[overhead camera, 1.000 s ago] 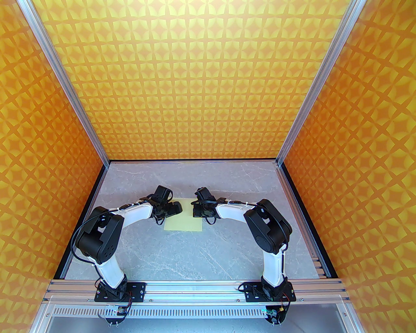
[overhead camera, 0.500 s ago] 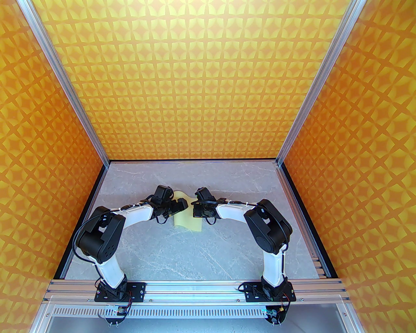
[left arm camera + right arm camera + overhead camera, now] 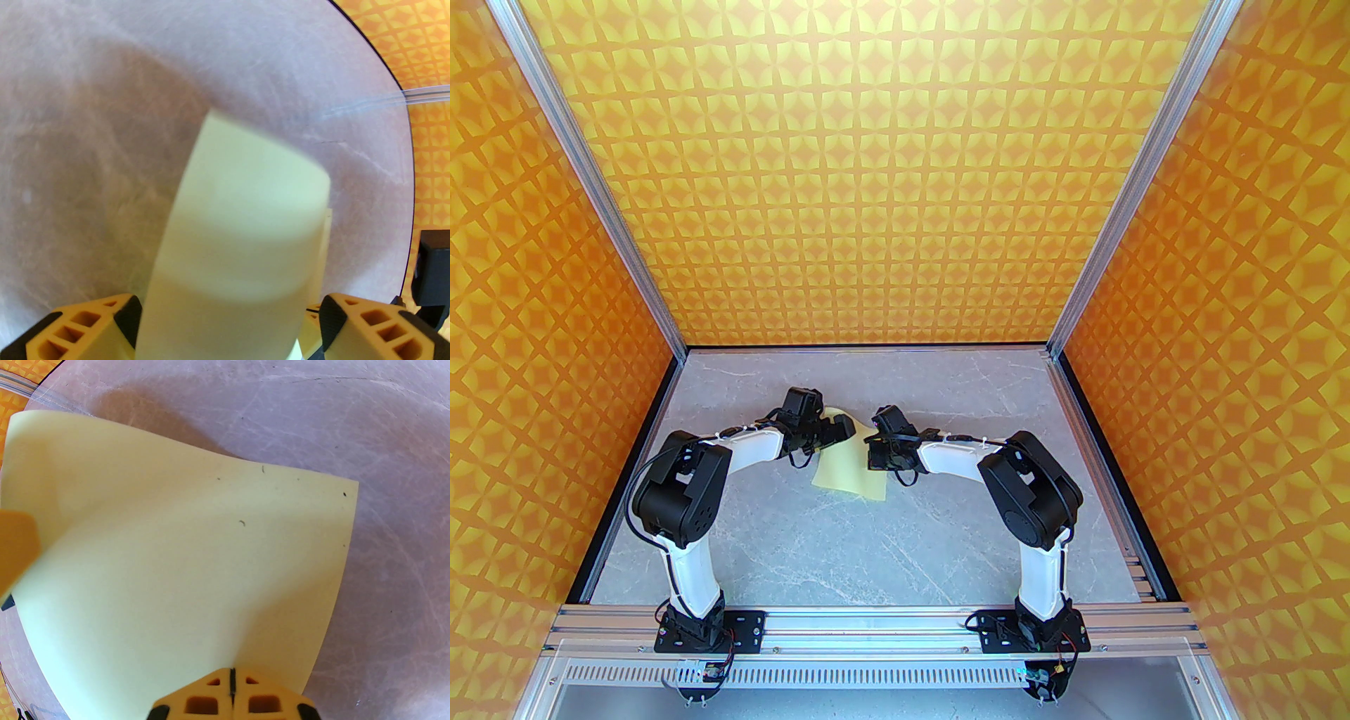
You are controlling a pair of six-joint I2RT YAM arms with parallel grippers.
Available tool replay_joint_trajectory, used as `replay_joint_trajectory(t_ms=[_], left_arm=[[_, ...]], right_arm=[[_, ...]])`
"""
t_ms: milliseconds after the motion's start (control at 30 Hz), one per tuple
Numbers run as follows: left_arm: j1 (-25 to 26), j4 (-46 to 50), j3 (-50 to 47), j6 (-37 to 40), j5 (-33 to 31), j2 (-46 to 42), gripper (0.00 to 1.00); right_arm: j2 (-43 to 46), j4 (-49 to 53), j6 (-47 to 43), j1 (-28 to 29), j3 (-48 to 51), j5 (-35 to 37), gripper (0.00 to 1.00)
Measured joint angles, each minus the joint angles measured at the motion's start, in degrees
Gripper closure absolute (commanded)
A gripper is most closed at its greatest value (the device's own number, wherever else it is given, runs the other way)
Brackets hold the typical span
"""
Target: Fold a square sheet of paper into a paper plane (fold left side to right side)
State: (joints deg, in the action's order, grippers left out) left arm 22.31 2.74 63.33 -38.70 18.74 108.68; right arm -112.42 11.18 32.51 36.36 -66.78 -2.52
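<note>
The square sheet of paper (image 3: 844,474) is pale yellow and lies mid-table, its left side curled up off the surface. My left gripper (image 3: 842,427) is open wide at that raised side. In the left wrist view the bowed paper (image 3: 239,218) runs up between the spread yellow fingers of the left gripper (image 3: 228,309). My right gripper (image 3: 877,460) is shut, its tips resting on the sheet's right edge. In the right wrist view the right gripper (image 3: 232,683) meets the paper (image 3: 175,553) at its near edge. A blurred left fingertip (image 3: 17,546) shows at the left edge.
The grey marble table (image 3: 872,548) is enclosed by orange patterned walls (image 3: 900,176) on three sides. An aluminium rail (image 3: 872,622) with both arm bases runs along the near edge. Open tabletop lies in front of and behind the paper.
The sheet went from flat to curled, its left side raised. The left gripper moved right and toward the back with that side. The right arm stayed put.
</note>
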Motion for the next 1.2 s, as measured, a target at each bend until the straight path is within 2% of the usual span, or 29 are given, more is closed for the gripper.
replay_joint_trajectory(t_ms=[533, 933, 1200], left_arm=[[-0.1, -1.1, -13.1, 0.6, 5.9, -12.7, 0.12], [-0.2, -6.0, -13.6, -3.0, 8.1, -13.1, 0.14], [0.9, -15.6, -14.6, -8.4, 12.5, -11.3, 0.14]], right_arm=[[0.7, 0.2, 0.0, 0.0, 0.8, 0.0, 1.00], [1.1, 1.0, 0.0, 0.0, 1.0, 0.0, 1.00], [1.5, 1.0, 0.0, -0.2, 1.5, -1.0, 1.00]])
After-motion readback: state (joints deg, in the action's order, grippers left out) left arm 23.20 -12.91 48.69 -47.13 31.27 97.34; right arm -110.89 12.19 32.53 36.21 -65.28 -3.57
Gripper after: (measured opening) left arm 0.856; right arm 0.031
